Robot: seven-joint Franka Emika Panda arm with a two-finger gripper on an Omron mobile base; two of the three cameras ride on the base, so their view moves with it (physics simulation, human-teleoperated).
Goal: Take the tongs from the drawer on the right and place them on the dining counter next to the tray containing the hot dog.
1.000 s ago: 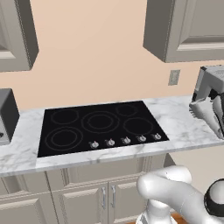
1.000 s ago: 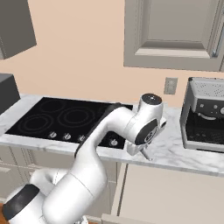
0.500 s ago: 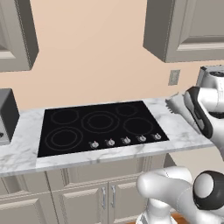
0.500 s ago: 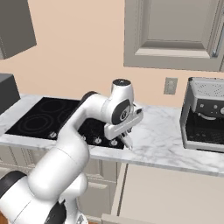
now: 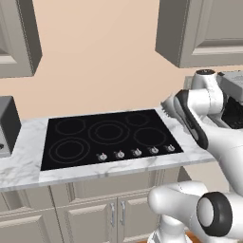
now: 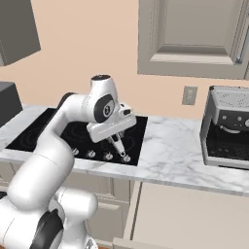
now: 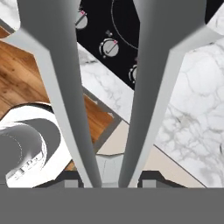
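My gripper (image 6: 113, 137) hangs over the right end of the black cooktop, shut on the silver-grey tongs (image 6: 120, 148), which point down towards the knobs. In the hand view the tongs' two long grey arms (image 7: 61, 65) run from between my fingertips (image 7: 111, 179) up past the top of the picture. From the left base view the gripper (image 5: 170, 107) sits just past the cooktop's right edge. Below the counter edge lies a light beige panel (image 7: 175, 168); I cannot tell whether it is the drawer.
A black cooktop (image 5: 109, 135) with a row of knobs (image 6: 97, 154) is set in a marble top (image 6: 170, 146). A coffee machine (image 6: 228, 126) stands at the right, a dark grey appliance (image 5: 7, 123) at the left. Wall cabinets (image 5: 204, 28) hang overhead. Wooden floor (image 7: 17, 74) lies below.
The arm has swung left from beside the coffee machine to the cooktop's right end, carrying the tongs. The base has stayed put.
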